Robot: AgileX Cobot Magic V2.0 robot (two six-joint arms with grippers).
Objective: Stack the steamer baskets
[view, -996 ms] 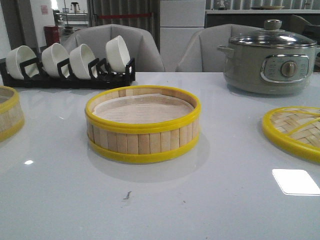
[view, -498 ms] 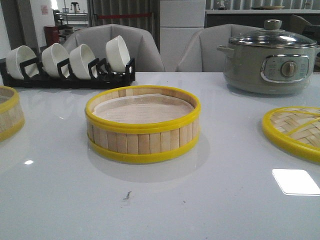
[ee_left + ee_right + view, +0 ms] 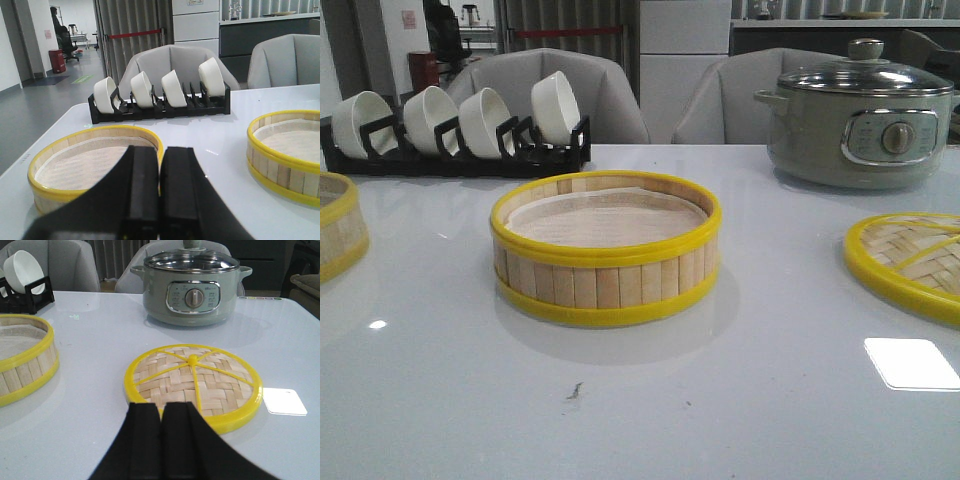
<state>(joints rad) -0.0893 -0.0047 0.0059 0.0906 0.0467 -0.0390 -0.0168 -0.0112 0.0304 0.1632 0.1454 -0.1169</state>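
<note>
Two steamer baskets (image 3: 605, 250) (image 3: 92, 167) apart, each holding paper liner (image 3: 605, 218).

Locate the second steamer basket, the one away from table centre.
The second steamer basket sits at the front view's left edge, cut off, near the bowl rack.

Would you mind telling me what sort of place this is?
Probably a demo kitchen table in an office or lab: bowl rack, electric pot, steamer baskets, office chairs and corridor behind.
</note>
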